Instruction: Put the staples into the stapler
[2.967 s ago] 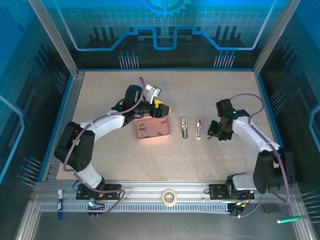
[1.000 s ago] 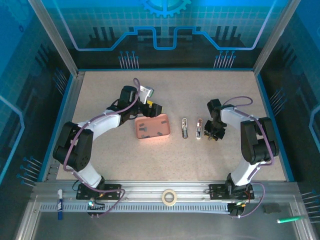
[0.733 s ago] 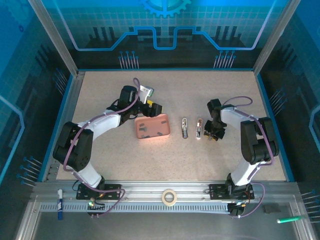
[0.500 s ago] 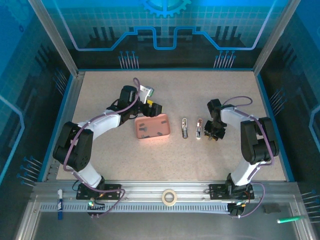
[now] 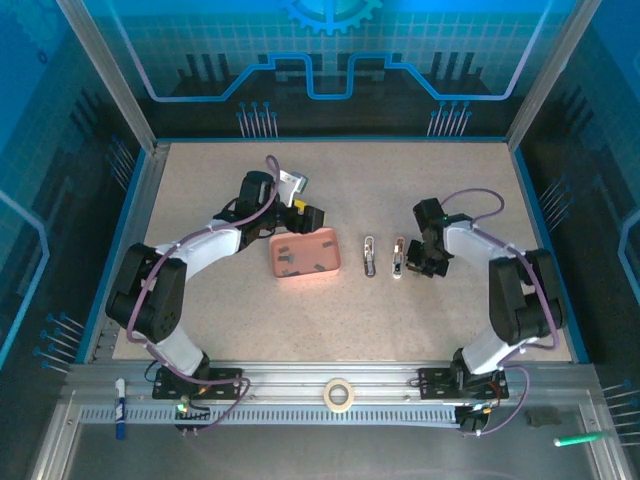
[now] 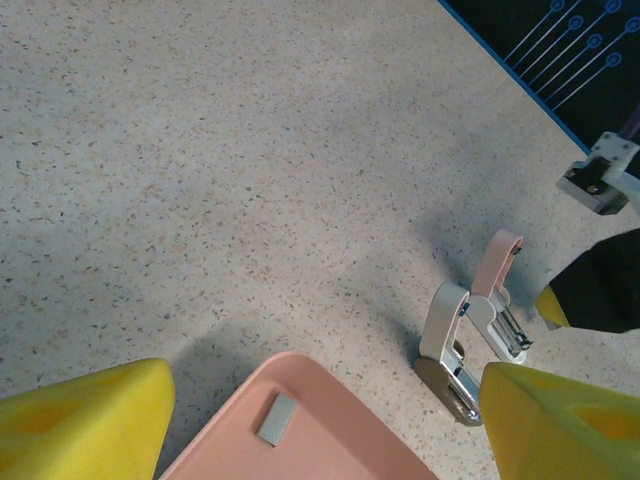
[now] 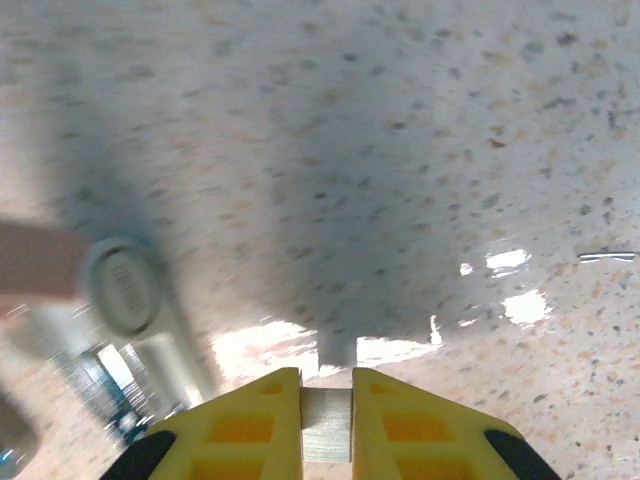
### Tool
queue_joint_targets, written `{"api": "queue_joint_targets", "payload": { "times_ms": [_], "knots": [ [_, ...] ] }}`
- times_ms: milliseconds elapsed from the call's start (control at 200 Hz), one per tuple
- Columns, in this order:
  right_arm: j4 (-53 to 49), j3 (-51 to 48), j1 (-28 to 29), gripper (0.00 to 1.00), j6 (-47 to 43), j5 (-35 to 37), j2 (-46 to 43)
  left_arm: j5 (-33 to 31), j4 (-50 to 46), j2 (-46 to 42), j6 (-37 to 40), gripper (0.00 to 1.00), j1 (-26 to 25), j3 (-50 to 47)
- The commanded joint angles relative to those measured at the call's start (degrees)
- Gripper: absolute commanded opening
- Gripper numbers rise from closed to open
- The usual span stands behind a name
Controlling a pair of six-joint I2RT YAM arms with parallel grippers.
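A pink tray [image 5: 305,258] left of centre holds grey staples [image 5: 286,251]; one strip [image 6: 277,418] lies near its corner. My left gripper [image 5: 306,216] hovers open over the tray's far edge, with nothing between its yellow fingers [image 6: 90,420]. Two small stapler bodies lie side by side: a white-topped one [image 5: 369,256] and a pink-topped one [image 5: 399,258], its metal channel [image 6: 505,332] exposed. My right gripper [image 5: 414,265] is low beside the pink-topped stapler. It [image 7: 327,395] is shut on a grey staple strip [image 7: 327,435]. The stapler [image 7: 120,290] is blurred at left.
A tape roll [image 5: 338,394], a blue marker [image 5: 120,405] and a green pen [image 5: 575,438] rest on the front rail, off the table. Aluminium posts and blue walls enclose the table [image 5: 340,180]. Open tabletop lies behind and in front of the staplers.
My right arm's elbow has swung inward and its wrist has shifted a little beside the stapler, with the jaws tightening on the strip. The left arm has moved a little.
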Motion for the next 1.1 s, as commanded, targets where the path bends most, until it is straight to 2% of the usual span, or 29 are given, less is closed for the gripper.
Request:
{"api": "queue_joint_targets", "payload": {
  "times_ms": [0,280,565,1096],
  "knots": [
    [2.8,-1.4,3.1,0.17,-4.2,2.3,-5.5,2.2,2.1,-0.4,-2.0,0.81,-0.1,-1.2],
    [9.3,-6.3,9.8,0.17,-7.0,6.5,-12.3,2.4,2.7,-0.1,-2.5,0.81,-0.3,-1.4],
    [10.1,-5.1,13.9,0.17,-7.0,9.0,-9.0,2.2,2.4,0.7,-2.1,0.81,-0.2,-1.5],
    [13.5,-4.8,13.8,0.17,-4.0,10.6,-4.4,1.8,2.1,0.4,-1.9,0.81,-0.2,-1.5]
  ]
}}
